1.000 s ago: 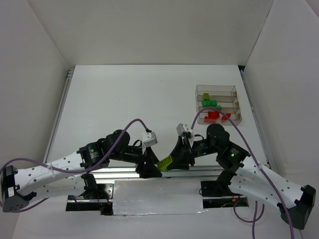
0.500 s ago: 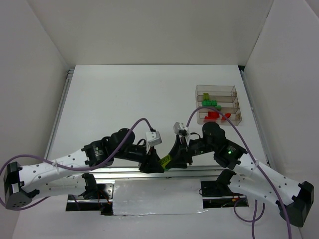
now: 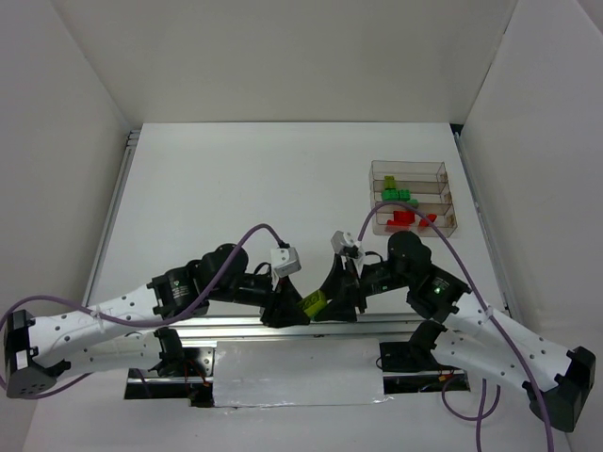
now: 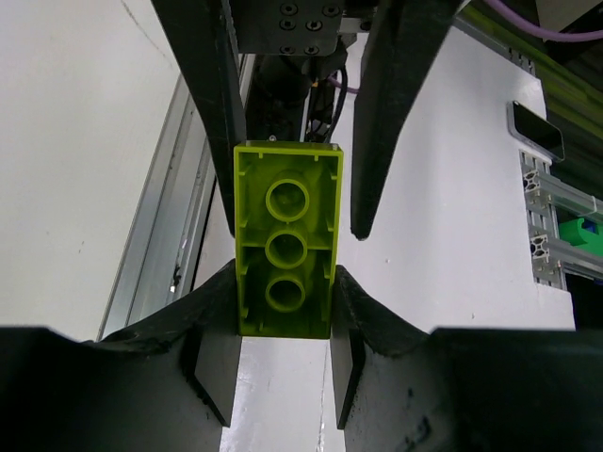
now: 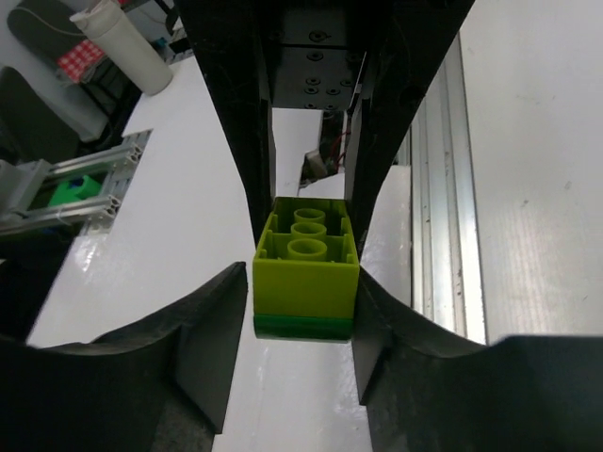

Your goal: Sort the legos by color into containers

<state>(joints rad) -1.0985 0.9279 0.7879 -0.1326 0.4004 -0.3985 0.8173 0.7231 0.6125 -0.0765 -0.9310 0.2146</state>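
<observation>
Lego (image 4: 285, 254), yellow-green, clamped by left hand (image 4: 283, 306); right hand (image 5: 303, 287) slightly parted.

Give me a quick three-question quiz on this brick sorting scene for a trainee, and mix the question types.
1. True or false: the yellow-green brick lies in the tray.
2. Multiple choice: the tray compartment nearest the arms holds A) red bricks, B) yellow-green bricks, C) nothing.
3. Fill in: the ___ fingers are shut on the yellow-green brick.
Key: 1 false, it is held up between the two arms; 2 A; 3 left fingers.
</observation>
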